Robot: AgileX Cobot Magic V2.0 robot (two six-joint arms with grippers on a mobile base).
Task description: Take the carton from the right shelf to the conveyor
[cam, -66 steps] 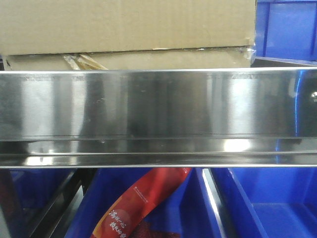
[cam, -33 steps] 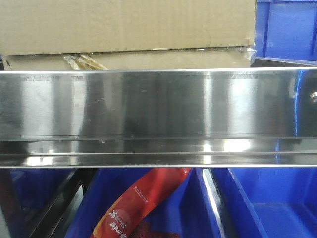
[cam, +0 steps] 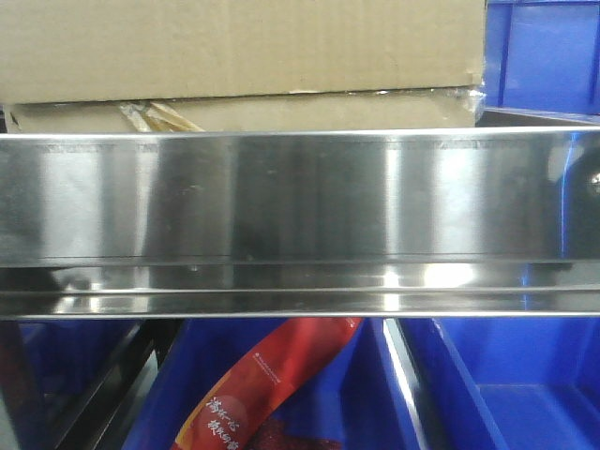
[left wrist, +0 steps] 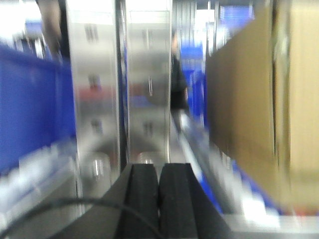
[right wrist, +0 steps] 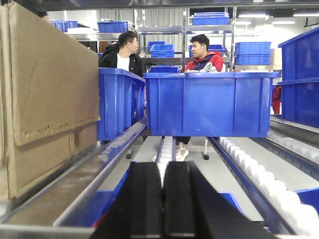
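The carton (cam: 244, 56), plain brown cardboard, rests on the right shelf behind its shiny steel front rail (cam: 300, 197). In the blurred left wrist view the carton (left wrist: 249, 99) stands to the right of my left gripper (left wrist: 159, 169), which is shut with nothing between its black pads. In the right wrist view the carton (right wrist: 50, 89) rises at the left, and my right gripper (right wrist: 163, 167) is shut and empty beside it, apart from it. Neither gripper touches the carton. The conveyor is in view ahead of the right gripper.
Blue bins (cam: 525, 394) sit under the rail, one holding a red snack packet (cam: 262, 384). Another blue bin (cam: 544, 56) stands right of the carton. A blue bin (right wrist: 209, 104) and white roller tracks (right wrist: 259, 174) lie ahead of the right gripper; two people stand behind.
Only the reflections on the steel rail have shifted a little, with a dark patch now at its right end. The carton has not moved.
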